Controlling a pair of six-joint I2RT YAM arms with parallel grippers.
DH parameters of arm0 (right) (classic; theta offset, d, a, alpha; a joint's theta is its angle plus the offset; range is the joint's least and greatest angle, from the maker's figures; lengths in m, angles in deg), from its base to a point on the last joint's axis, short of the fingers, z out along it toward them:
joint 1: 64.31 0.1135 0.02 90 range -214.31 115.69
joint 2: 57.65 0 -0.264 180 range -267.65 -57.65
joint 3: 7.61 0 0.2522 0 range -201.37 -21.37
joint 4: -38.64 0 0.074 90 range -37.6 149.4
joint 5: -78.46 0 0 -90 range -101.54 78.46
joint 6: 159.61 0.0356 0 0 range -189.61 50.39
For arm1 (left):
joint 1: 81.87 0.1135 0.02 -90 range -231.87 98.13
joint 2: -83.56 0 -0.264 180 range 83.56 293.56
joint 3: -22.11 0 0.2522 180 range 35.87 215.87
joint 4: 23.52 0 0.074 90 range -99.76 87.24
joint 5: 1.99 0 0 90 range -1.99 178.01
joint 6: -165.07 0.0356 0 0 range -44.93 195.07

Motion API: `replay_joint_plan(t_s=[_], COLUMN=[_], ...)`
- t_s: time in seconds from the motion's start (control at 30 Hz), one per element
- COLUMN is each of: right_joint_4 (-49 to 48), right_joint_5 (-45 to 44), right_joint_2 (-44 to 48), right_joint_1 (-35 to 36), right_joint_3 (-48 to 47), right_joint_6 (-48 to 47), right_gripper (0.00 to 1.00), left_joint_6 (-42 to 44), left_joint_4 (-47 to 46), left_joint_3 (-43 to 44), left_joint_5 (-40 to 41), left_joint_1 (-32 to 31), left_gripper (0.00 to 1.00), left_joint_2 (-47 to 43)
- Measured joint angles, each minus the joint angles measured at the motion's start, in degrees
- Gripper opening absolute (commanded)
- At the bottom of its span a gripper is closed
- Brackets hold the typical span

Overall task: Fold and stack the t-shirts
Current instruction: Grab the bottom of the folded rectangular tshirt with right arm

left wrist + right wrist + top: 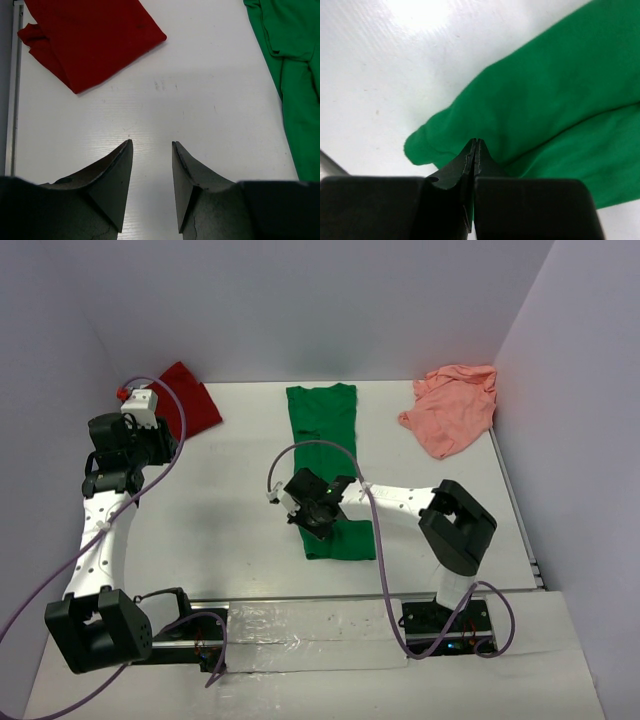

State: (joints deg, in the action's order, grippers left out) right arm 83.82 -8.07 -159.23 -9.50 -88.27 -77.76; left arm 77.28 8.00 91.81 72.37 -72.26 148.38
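The bright green t-shirt point(325, 420) lies as a long narrow strip down the middle of the table. My right gripper point(318, 508) is at the strip's left edge near its near end. In the right wrist view the right gripper point(475, 142) is shut on a raised fold of the green t-shirt point(545, 100). The dark red t-shirt point(190, 400) lies folded at the far left, and the salmon pink t-shirt point(455, 408) lies crumpled at the far right. My left gripper point(155, 430) hovers open and empty point(152, 145) over bare table, near the red t-shirt point(90, 35).
Grey walls close the table on the left, back and right. The green t-shirt's far part also shows at the right of the left wrist view point(295, 75). A purple cable point(310, 447) arcs over the green strip beside the right wrist. A metal rail point(300, 625) runs along the near edge.
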Motion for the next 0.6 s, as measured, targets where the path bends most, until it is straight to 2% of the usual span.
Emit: replay_joint_plan(t_s=[0.6], right_joint_4=[4.85], right_joint_5=[11.15], right_joint_2=[-6.73], right_joint_1=[0.02], right_joint_3=[-4.11], right_joint_6=[0.70], right_gripper=[0.00], left_joint_6=[-0.04], left_joint_4=[-0.87], left_joint_3=[0.00], left_joint_5=[-1.79], left_joint_1=[0.24], left_gripper=[0.45], left_joint_2=[1.99])
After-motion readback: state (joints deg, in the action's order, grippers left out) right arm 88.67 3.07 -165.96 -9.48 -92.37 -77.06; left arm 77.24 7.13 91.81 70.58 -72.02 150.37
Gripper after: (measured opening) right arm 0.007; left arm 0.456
